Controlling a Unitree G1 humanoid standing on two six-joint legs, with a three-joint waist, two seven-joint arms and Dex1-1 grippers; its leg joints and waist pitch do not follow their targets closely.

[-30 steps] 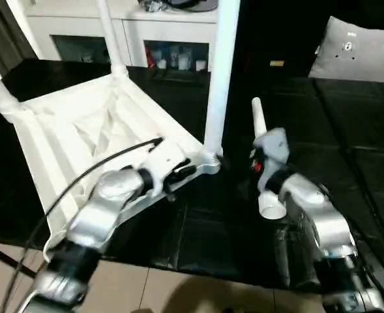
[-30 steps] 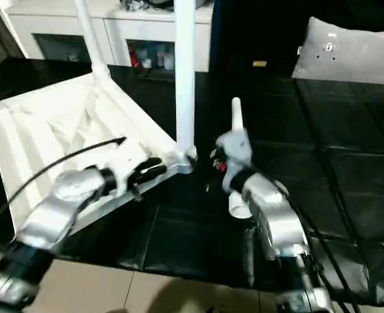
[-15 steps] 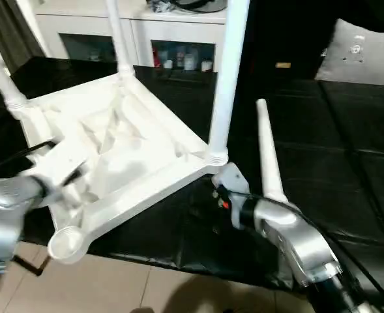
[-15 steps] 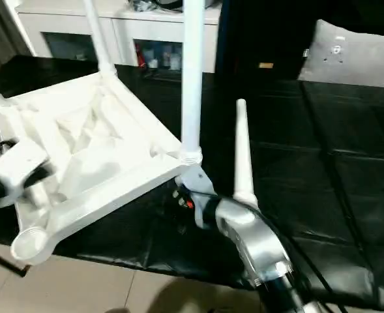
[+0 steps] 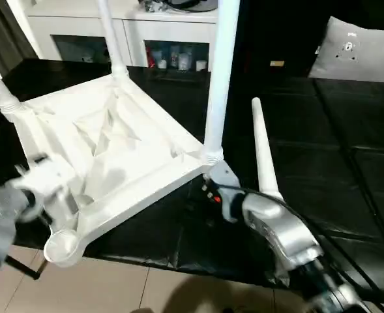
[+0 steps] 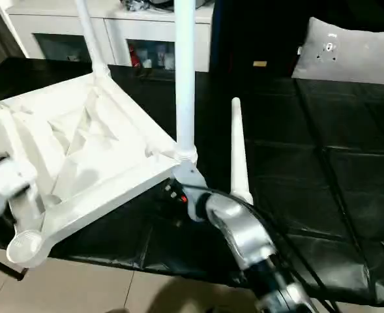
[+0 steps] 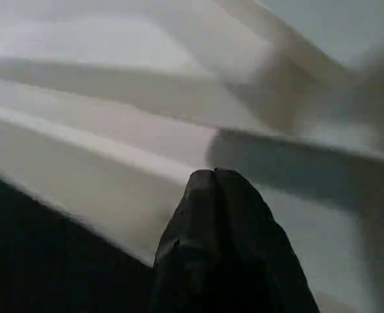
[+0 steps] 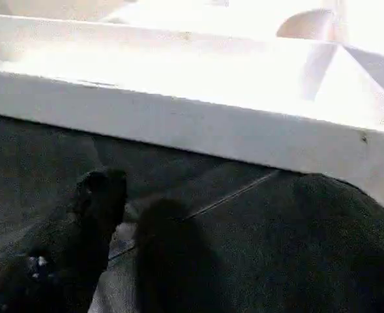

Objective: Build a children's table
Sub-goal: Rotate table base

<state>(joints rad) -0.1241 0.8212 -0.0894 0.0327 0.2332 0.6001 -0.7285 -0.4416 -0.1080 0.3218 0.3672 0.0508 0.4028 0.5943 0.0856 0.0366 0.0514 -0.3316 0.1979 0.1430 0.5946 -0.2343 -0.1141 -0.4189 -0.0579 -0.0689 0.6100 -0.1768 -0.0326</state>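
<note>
White plastic table top (image 5: pixel 107 150) lies upside down at our ten o'clock, three legs in. We should grab the loose leg (image 5: pixel 262 150) squarely: right gripper (image 8: pixel 113 215) spread wide, left gripper (image 7: pixel 214 189) closed empty.

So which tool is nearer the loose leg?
Right. The right tool sits just beside the loose leg; the left tool is across the tabletop.
</note>
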